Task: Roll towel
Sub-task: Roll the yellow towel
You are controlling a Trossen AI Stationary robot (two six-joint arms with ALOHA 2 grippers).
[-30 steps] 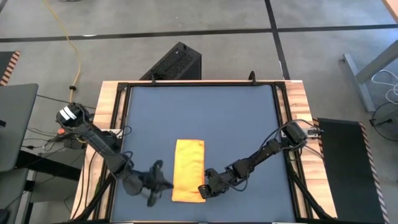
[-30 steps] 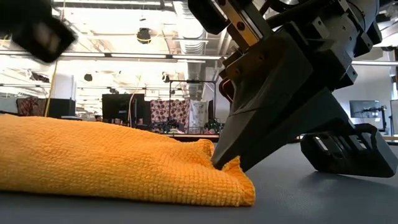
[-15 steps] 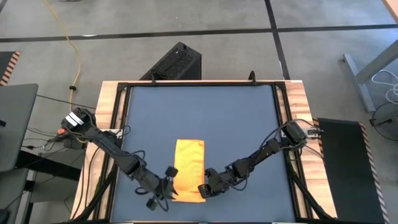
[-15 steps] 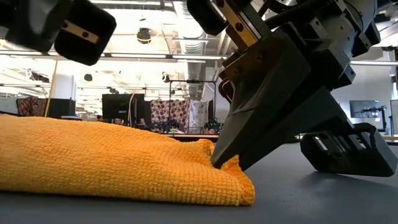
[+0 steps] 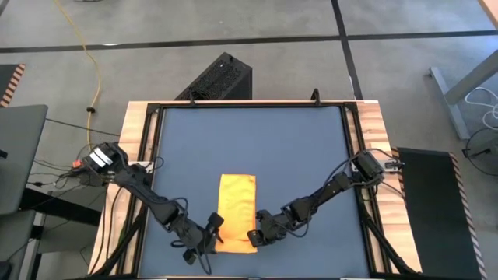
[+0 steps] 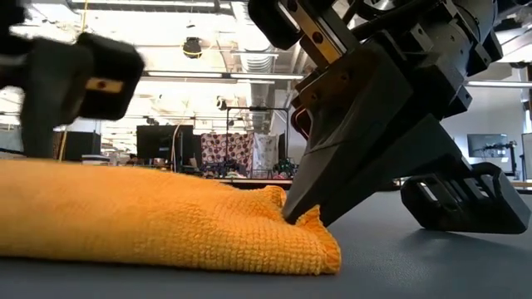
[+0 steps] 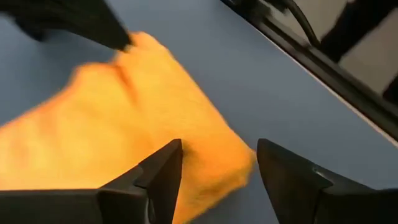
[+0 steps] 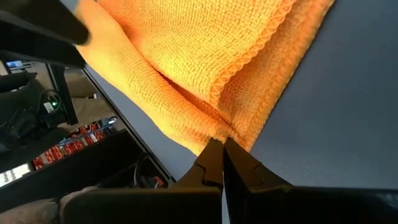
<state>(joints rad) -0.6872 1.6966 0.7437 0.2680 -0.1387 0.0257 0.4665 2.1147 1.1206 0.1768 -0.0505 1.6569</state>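
Jaws of the right gripper (image 8: pixel 222 144) are pressed together, pinching a corner of the bright yellow-orange soft cloth towel (image 5: pixel 236 210), which lies as a narrow folded strip on the dark blue-grey surface (image 5: pixel 257 140). The pinched corner sits at the strip's near end, on the side facing the right arm; in the low view the right gripper (image 6: pixel 295 218) bears down on the cloth's edge where the terry fabric bunches into a small fold against the surface.

Jaws of the left gripper (image 7: pixel 217 165) stand wide apart and hold nothing. The towel's other near corner lies between and just ahead of the two dark fingers (image 7: pixel 163 171), with the cloth's edge reaching into the gap. From above, the left gripper (image 5: pixel 212 233) is at the strip's near end on the side opposite the right gripper; whether it is touching the cloth or just clear of it cannot be told. The towel's far end extends away from both sets of jaws toward the middle of the surface.
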